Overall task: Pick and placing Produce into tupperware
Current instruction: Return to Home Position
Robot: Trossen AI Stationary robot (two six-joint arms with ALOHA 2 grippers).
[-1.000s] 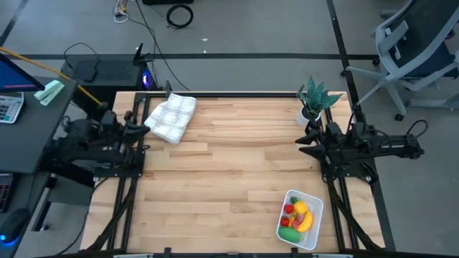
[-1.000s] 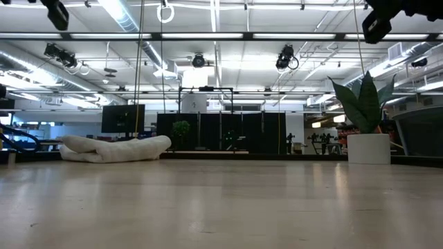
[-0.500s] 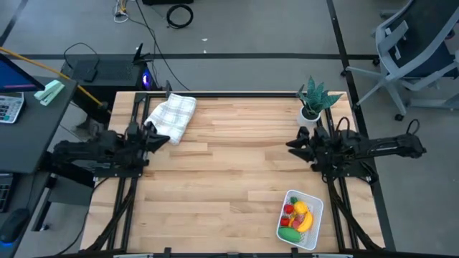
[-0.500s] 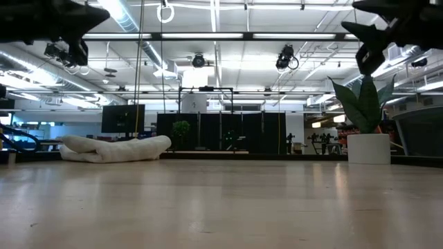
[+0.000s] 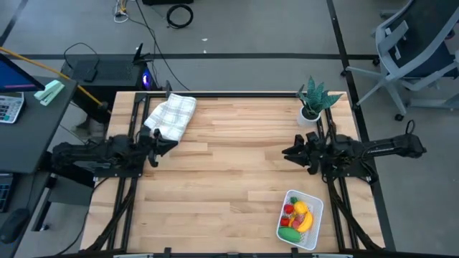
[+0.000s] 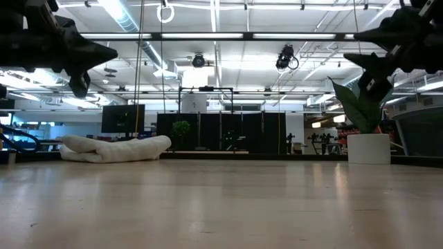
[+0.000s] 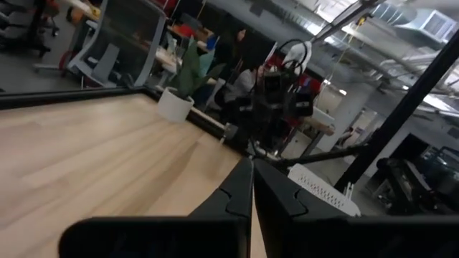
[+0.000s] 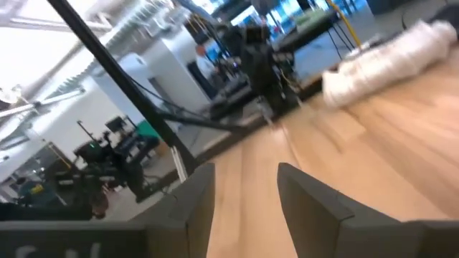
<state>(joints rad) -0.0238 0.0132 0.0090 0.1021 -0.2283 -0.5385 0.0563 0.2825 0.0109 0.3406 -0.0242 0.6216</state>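
The white tupperware basket sits by the table's near right corner; its perforated wall also shows in the left wrist view. Inside it lie a yellow banana, a green oblong piece and small red pieces. My left gripper hovers over the table's left part, near the cloth, fingers shut. My right gripper hovers over the right part, far side of the basket, fingers open. Both are above the table and hold nothing.
A white checked cloth lies bunched at the far left of the table. A green spiky plant in a white pot stands at the far right, close behind my right arm. Bare wood lies between the arms.
Both grippers have come down and reached inward over the table. The left has moved toward the right and a little toward the near edge, past the cloth. The right has moved toward the left, away from the plant. The basket and its produce have stayed put.
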